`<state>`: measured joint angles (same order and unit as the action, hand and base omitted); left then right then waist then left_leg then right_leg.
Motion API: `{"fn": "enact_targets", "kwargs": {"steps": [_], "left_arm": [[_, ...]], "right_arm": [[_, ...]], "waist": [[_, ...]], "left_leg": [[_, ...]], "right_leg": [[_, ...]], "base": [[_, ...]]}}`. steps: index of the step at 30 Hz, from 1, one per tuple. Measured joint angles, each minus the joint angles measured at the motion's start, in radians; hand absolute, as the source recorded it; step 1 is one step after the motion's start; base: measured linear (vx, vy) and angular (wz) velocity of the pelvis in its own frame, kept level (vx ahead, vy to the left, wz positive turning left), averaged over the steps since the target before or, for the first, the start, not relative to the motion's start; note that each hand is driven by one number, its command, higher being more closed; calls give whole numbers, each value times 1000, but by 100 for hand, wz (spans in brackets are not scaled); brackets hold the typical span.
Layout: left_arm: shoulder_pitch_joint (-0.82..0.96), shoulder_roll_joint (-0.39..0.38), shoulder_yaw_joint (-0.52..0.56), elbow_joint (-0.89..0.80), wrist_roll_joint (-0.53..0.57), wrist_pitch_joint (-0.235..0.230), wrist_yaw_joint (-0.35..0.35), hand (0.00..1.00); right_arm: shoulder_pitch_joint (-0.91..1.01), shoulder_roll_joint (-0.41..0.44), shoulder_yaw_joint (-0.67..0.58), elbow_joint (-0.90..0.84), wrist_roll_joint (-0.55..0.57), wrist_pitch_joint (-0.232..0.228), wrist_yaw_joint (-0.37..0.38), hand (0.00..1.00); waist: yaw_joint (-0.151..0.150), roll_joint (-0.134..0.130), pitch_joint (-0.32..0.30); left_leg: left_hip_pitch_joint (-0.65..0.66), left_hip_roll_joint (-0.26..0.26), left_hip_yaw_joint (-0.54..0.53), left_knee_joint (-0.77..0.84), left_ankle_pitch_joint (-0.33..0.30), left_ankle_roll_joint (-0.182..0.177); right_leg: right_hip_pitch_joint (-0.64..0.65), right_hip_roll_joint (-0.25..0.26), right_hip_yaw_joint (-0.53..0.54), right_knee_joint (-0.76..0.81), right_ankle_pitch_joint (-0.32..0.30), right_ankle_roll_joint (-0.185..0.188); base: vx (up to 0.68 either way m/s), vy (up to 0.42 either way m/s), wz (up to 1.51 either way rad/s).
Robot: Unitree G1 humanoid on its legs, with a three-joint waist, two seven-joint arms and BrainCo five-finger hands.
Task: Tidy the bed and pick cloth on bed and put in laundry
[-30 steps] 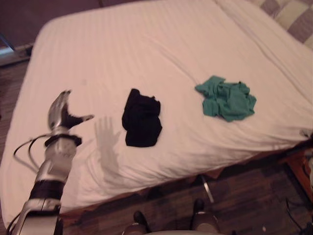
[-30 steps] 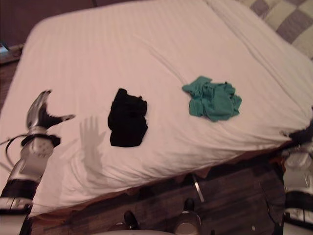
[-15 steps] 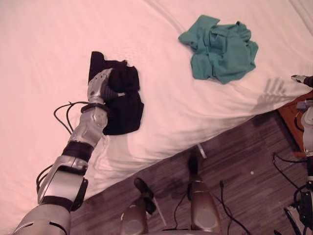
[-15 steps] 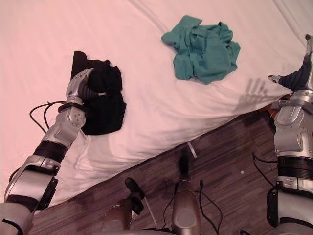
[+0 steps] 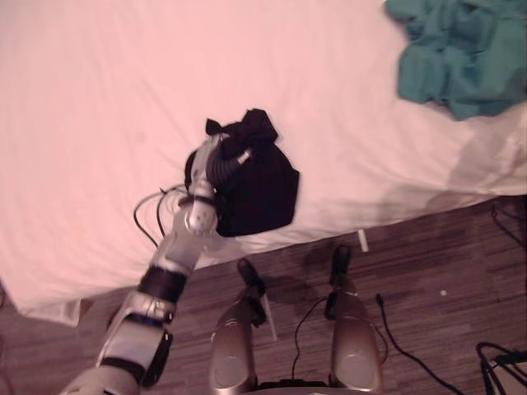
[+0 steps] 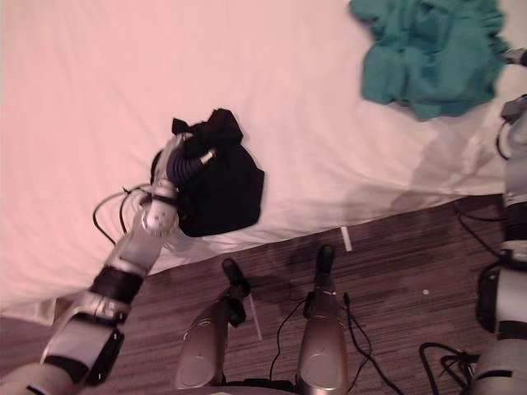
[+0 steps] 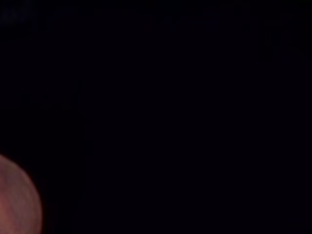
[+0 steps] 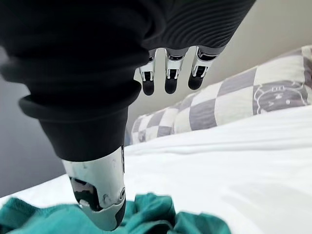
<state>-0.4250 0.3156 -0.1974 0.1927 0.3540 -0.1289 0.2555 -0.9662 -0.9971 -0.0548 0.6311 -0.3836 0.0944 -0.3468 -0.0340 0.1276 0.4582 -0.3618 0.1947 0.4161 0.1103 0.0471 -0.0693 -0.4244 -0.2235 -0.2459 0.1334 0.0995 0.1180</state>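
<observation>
**Left eye view:** left hand (image 5: 216, 167) is on the black cloth (image 5: 262, 193), which lies near the foot edge of the bed (image 5: 99, 99) and is bunched into a peak beside the hand. The green cloth (image 5: 461, 49) lies well apart, to the robot's right.

**Right eye view:** same layout. The black cloth's lower edge reaches the mattress edge above the floor (image 6: 412, 271).

**Left wrist view:** mostly dark, probably cloth against the lens. Cannot tell whether this hand has closed on the cloth.

**Right wrist view:** right hand (image 8: 168, 80) is slack and empty, just above the green cloth, with a checked pillow (image 8: 234, 102) behind.

**Step, as judged:** securing the black cloth. Gather the whole bundle, catch no sheet, and lift straight up so nothing trails.

**Writing:** none legible.
</observation>
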Motion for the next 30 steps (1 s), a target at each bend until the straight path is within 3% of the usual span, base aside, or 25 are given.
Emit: {"fn": "enact_targets", "kwargs": {"steps": [2, 3, 6, 12, 15, 18, 22, 24, 26, 27, 30], "left_arm": [[113, -9, 14, -89, -56, -31, -4, 100], [172, -13, 19, -134, -90, -49, -11, 100], [262, -32, 43, -208, -146, -77, -34, 100], [360, -75, 72, -242, -168, -76, -61, 100], [378, -108, 75, -233, -190, -50, -81, 100], [396, -116, 73, -207, -209, -22, -88, 100], [443, -114, 84, -140, -226, 1, -106, 100], [451, -112, 105, -84, -226, 18, -123, 100], [461, -114, 121, -51, -227, 37, -125, 100], [484, -118, 131, -32, -226, 48, -123, 100], [523, -151, 166, -17, -226, 77, -121, 100]], "right_arm": [[-37, -2, 18, 70, 39, 0, 2, 0], [-56, -3, 26, 126, 66, 1, 12, 100], [-66, -3, 23, 190, 123, 1, 26, 100], [-67, -2, 23, 234, 188, -3, 70, 100], [-13, 10, 0, 246, 236, -8, 80, 100], [115, 86, -82, 199, 291, -10, 83, 100], [420, 292, -176, -24, 314, -15, 74, 100], [627, 465, -208, -183, 311, -29, 70, 100], [747, 590, -228, -266, 311, -44, 69, 100], [854, 699, -228, -320, 311, -55, 80, 100], [1025, 880, -219, -353, 299, -82, 110, 100]], "waist": [[12, 17, 4], [26, 23, 4], [48, 36, 5], [45, 35, 5], [44, 32, 6], [43, 11, 3], [17, -54, -51], [-3, -103, -93], [-9, -133, -130], [-11, -156, -171], [-17, -186, -216]], "left_leg": [[-16, -7, -4, -27, 21, 1], [-28, -15, -3, -52, 38, 4], [-45, -29, -1, -101, 70, 5], [-25, -35, 2, -112, 77, 4], [14, -35, 5, -116, 77, 4], [94, -35, 5, -150, 85, -9], [183, -39, 0, -179, 85, -11], [244, -40, 3, -183, 79, -18], [278, -39, 12, -188, 74, -22], [312, -39, 31, -200, 66, -23], [372, -41, 56, -202, 48, -25]], "right_leg": [[-29, -13, -10, 27, -14, 7], [-53, -19, -20, 39, -16, 6], [-93, -33, -33, 61, -23, 3], [-103, -63, -62, 145, -51, -2], [-64, -76, -92, 165, -69, -11], [8, -74, -107, 165, -88, -9], [99, -55, -110, 148, -107, -1], [171, -44, -110, 118, -109, 0], [203, -38, -105, 103, -109, 1], [228, -29, -96, 85, -112, 5], [282, -18, -66, 45, -116, 5]], "base": [[-3, 9, 30], [16, -4, 22], [29, 6, 17], [59, 5, 10], [81, -30, 8], [89, -44, 6], [103, -39, 3], [142, -13, -3], [88, -9, -17], [81, -2, -33], [53, -2, -34]]}}
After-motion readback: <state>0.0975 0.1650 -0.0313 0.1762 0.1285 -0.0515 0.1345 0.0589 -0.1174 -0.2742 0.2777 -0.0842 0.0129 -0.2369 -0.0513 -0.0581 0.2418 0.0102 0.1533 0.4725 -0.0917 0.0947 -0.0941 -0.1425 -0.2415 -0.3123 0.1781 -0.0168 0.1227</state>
